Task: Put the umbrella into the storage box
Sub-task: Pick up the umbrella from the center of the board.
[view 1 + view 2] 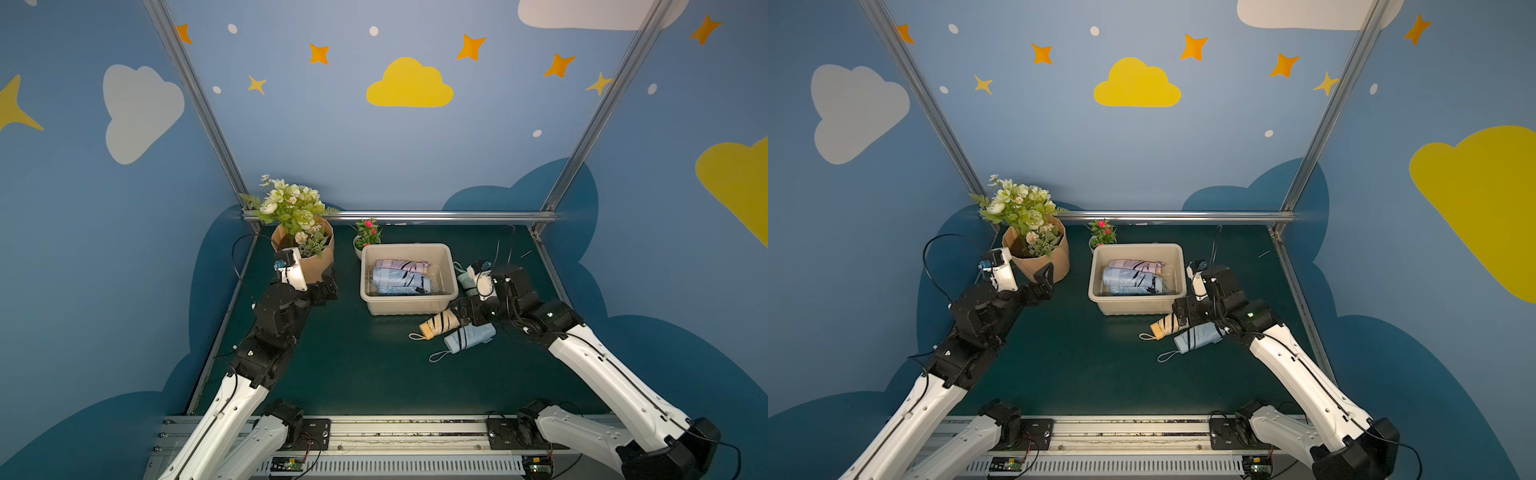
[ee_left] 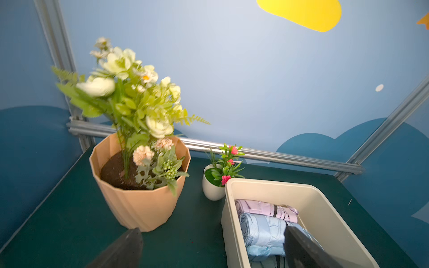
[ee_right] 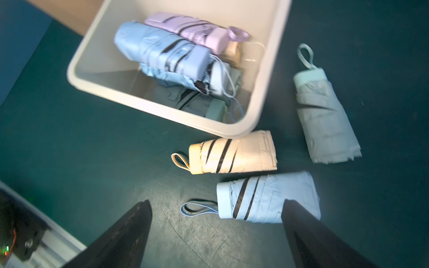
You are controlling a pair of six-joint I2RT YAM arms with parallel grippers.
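The beige storage box (image 1: 405,246) (image 3: 162,113) stands mid-table and holds several folded umbrellas, a lilac one (image 3: 188,27) and a blue one (image 3: 160,50) on top. Three more lie on the mat at its near right corner: a cream striped umbrella (image 3: 236,152) (image 1: 438,325), a light blue umbrella (image 3: 262,197) (image 1: 471,337) and a grey-green umbrella (image 3: 325,120), which my right wrist mostly hides in both top views. My right gripper (image 3: 217,204) (image 1: 467,311) hovers open above them and holds nothing. Left of the box, my left gripper (image 2: 212,229) (image 1: 326,286) is open and empty.
A ribbed tan flower pot (image 1: 309,259) with a tall bouquet stands at the back left, close to my left wrist. A small white pot (image 2: 210,185) with pink flowers sits against the box's far left corner. Metal rails (image 1: 415,216) and blue walls close in the mat.
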